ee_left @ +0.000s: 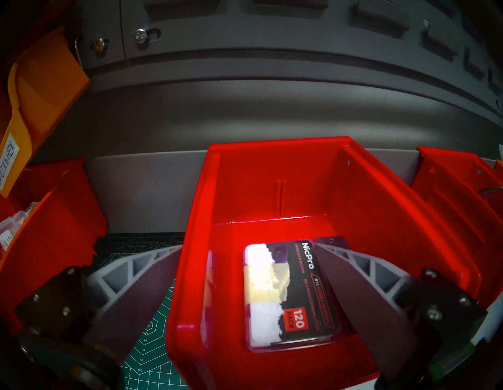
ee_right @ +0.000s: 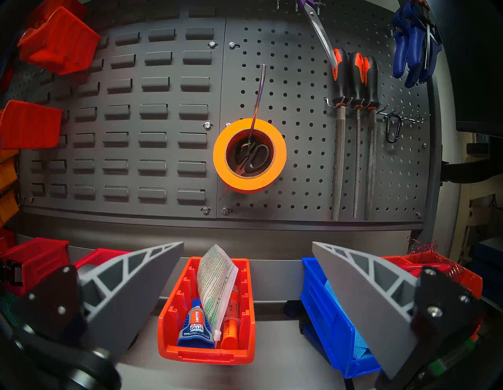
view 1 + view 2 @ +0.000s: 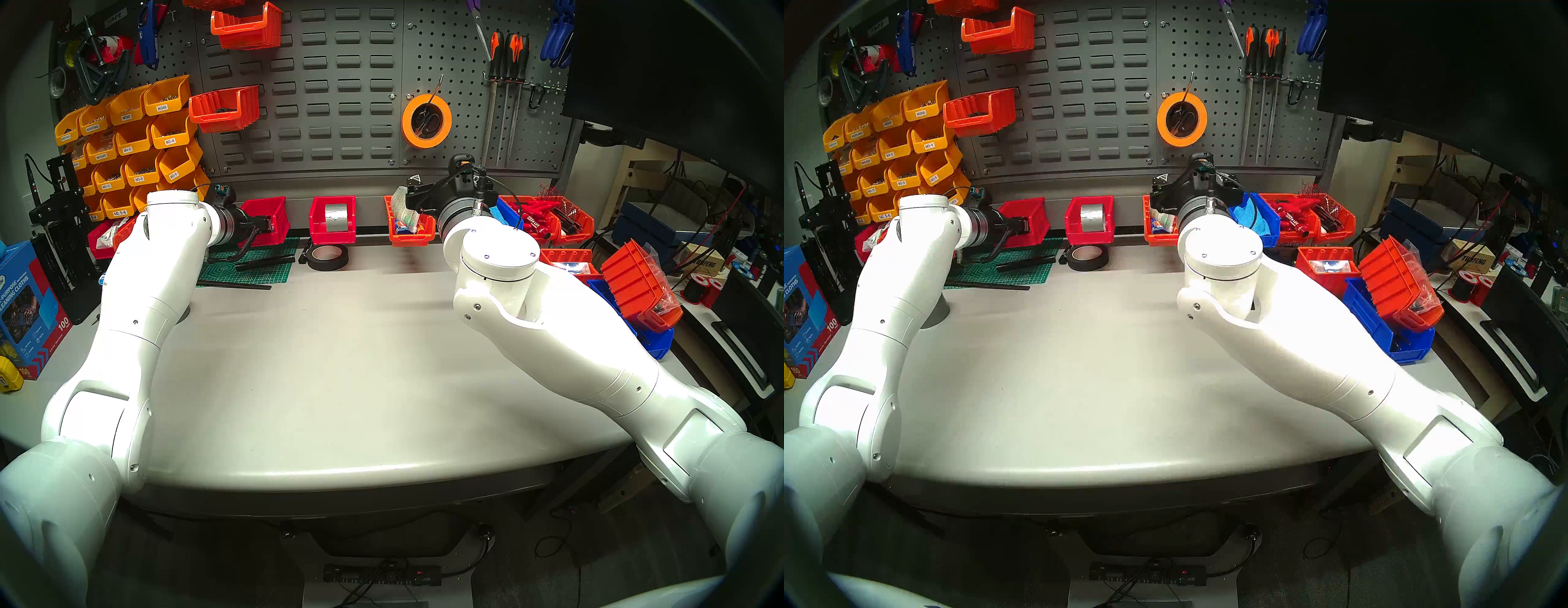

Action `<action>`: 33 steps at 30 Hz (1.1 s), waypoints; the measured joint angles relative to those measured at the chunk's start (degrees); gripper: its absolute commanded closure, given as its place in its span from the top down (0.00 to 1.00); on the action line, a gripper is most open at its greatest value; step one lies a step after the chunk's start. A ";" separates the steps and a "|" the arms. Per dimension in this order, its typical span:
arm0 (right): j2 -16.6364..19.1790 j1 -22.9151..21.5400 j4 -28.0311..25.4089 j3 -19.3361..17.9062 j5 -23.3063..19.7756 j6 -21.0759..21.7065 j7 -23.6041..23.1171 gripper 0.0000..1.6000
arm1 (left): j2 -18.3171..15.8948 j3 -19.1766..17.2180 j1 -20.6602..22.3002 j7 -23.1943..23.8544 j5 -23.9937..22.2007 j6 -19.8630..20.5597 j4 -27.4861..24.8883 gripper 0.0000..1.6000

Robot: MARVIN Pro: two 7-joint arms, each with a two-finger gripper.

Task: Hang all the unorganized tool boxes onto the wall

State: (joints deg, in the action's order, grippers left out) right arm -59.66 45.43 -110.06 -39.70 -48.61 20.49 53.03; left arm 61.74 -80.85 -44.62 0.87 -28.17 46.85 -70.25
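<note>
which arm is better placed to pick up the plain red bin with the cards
Left. The left gripper straddles a side wall of the red bin, jaws open, one finger inside, one outside. The right gripper faces the orange bin.

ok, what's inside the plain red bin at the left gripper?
Red bin holds a black-white NicPro card pack; the left gripper's inner finger covers the pack's right edge.

— What sits beside me on the bench?
— A red bin [image 3: 332, 219] holding a silver tape roll [image 3: 337, 216], a black tape roll [image 3: 327, 256] before it, on my cutting mat's [image 3: 250, 265] right.
— And hanging?
— Orange tape [image 2: 249, 155], three files [image 2: 356, 136].
</note>
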 measured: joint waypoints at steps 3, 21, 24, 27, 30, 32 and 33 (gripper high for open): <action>0.00 0.00 0.00 0.00 0.00 0.00 0.00 1.00 | -0.30 -0.61 -0.55 -0.66 -0.09 -0.20 -0.83 1.00; 0.00 0.01 0.00 0.00 -0.01 -0.01 0.00 1.00 | -2.19 -8.92 -4.96 0.46 -5.62 2.80 -16.24 1.00; 0.00 0.01 0.00 0.00 -0.01 -0.01 0.00 1.00 | -2.73 -10.55 -5.86 0.71 -6.22 3.37 -18.82 1.00; 0.00 0.01 0.00 0.00 -0.01 -0.01 0.00 1.00 | -3.29 -12.35 -6.79 0.84 -6.77 3.99 -21.11 1.00; 0.00 0.01 0.00 0.00 -0.02 -0.01 0.00 1.00 | -4.15 -15.62 -8.75 0.89 -7.66 5.24 -24.65 1.00; 0.00 0.01 0.01 0.00 -0.02 -0.01 0.00 1.00 | -4.60 -17.58 -10.00 0.89 -8.10 6.06 -26.48 1.00; 0.00 0.01 0.01 0.00 -0.02 -0.01 0.00 1.00 | -4.73 -18.21 -10.42 0.92 -8.26 6.33 -27.04 1.00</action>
State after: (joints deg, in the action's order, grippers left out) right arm -59.66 45.44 -110.05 -39.70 -48.64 20.48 53.03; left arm 57.01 -99.05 -55.04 1.79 -36.43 53.17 -97.29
